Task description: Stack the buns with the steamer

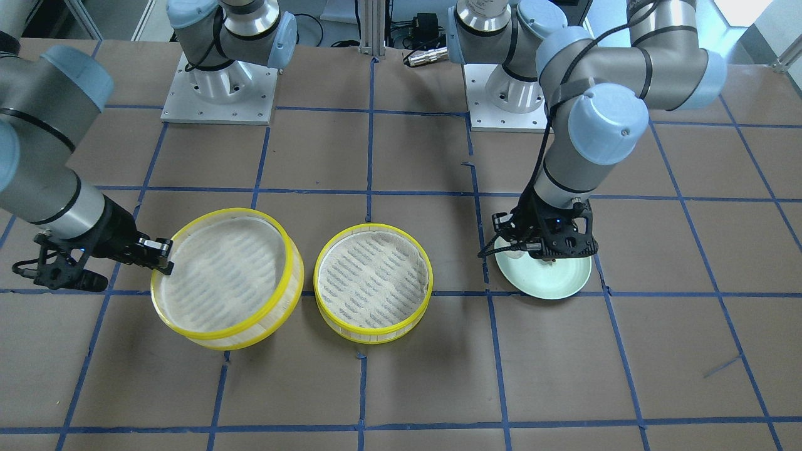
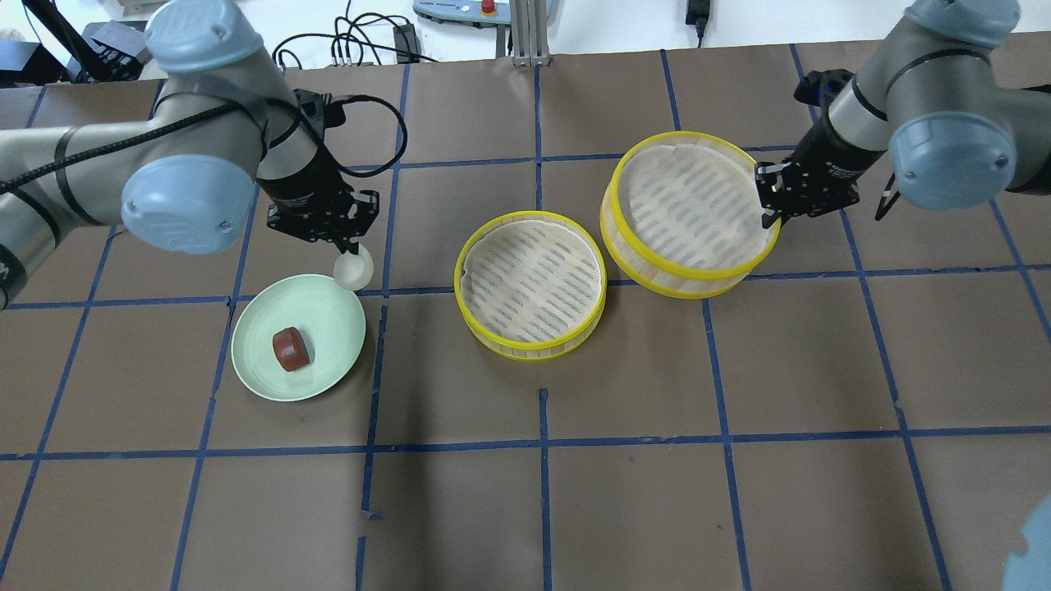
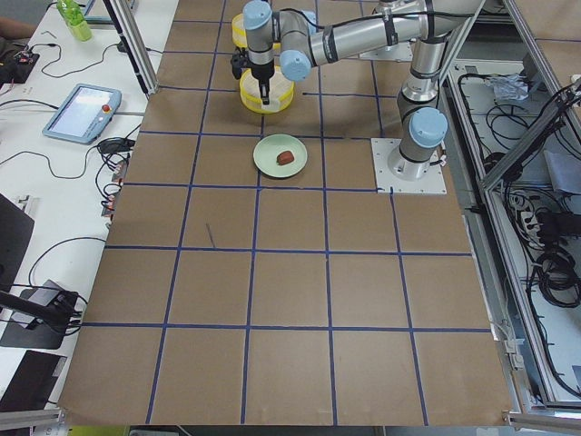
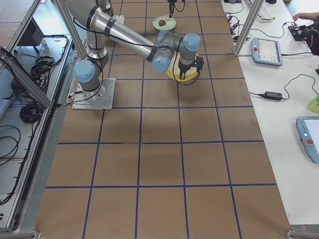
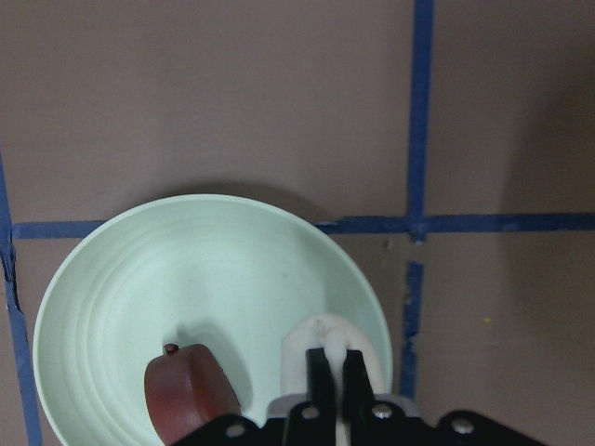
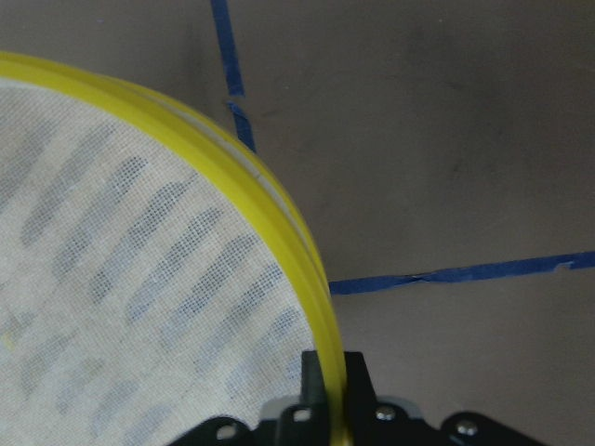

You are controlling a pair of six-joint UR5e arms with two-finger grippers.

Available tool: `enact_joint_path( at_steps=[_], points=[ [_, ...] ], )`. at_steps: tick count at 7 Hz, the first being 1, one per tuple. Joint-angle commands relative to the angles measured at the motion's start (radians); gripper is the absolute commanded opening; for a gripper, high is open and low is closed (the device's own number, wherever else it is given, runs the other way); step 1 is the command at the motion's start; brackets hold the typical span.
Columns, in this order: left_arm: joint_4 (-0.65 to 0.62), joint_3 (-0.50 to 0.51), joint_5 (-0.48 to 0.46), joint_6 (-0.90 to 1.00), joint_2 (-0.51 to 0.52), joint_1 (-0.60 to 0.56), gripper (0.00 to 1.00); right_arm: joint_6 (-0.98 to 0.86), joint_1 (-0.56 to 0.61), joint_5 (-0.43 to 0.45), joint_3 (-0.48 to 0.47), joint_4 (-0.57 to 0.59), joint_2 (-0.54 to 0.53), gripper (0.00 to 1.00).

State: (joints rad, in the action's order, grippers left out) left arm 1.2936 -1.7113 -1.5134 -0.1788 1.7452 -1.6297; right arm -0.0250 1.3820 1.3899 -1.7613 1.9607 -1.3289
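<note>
White bun (image 2: 355, 270) in left gripper (image 2: 351, 254) at rim of green plate (image 2: 256, 361); right gripper (image 2: 768, 217) apparently on far steamer (image 2: 686, 135).

The plate (image 2: 254, 361) lies on the robot's left with one bun (image 2: 291, 349) on it. The other bun (image 2: 353, 268) hangs in the left gripper (image 2: 349, 246) over the plate's far rim (the steamer side). A steamer (image 2: 525, 351) sits mid-table. The second steamer (image 2: 681, 283) lies to its right, farther from the robot, with the right gripper (image 2: 772, 215) clamped on its right rim.

We see a brown paper-covered table (image 2: 624, 509) gridded with blue tape strips (image 2: 575, 442), a white side bench (image 3: 54, 209) flanking it
</note>
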Motion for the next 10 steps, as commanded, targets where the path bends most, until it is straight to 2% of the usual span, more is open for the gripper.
enact_joint_path(
  at_steps=[1, 2, 3, 4, 6, 7, 8, 9, 10],
  points=[
    [-0.151, 0.038, 0.147, -0.329, 0.093, -0.192, 0.05, 0.037, 0.031, 0.000, 0.000, 0.014, 0.000, 0.08],
    [-0.274, 0.029, 0.144, -0.361, 0.182, -0.226, 0.12, 0.037, 0.032, 0.000, 0.000, 0.014, 0.000, 0.08],
    [-0.318, 0.010, 0.137, -0.349, 0.221, -0.228, 0.99, 0.039, 0.032, 0.000, 0.000, 0.014, 0.000, 0.08],
    [-0.316, 0.004, 0.116, -0.308, 0.217, -0.226, 1.00, 0.039, 0.032, 0.000, 0.000, 0.014, 0.000, 0.08],
    [-0.315, 0.002, -0.020, -0.208, 0.200, -0.219, 1.00, 0.042, 0.069, 0.008, -0.001, 0.017, 0.000, 0.08],
    [-0.294, -0.013, -0.086, -0.045, 0.157, -0.138, 1.00, 0.074, 0.121, 0.024, -0.001, 0.024, 0.000, 0.08],
    [-0.262, -0.083, -0.088, 0.161, 0.084, -0.005, 1.00, 0.141, 0.179, 0.062, 0.000, 0.036, 0.002, 0.08],
    [-0.263, -0.205, -0.084, 0.370, 0.004, 0.116, 1.00, 0.167, 0.233, 0.124, 0.000, 0.056, 0.011, 0.08],
    [-0.269, -0.294, -0.088, 0.542, -0.030, 0.242, 1.00, 0.250, 0.290, 0.142, 0.002, 0.078, 0.016, 0.09]
  ],
)
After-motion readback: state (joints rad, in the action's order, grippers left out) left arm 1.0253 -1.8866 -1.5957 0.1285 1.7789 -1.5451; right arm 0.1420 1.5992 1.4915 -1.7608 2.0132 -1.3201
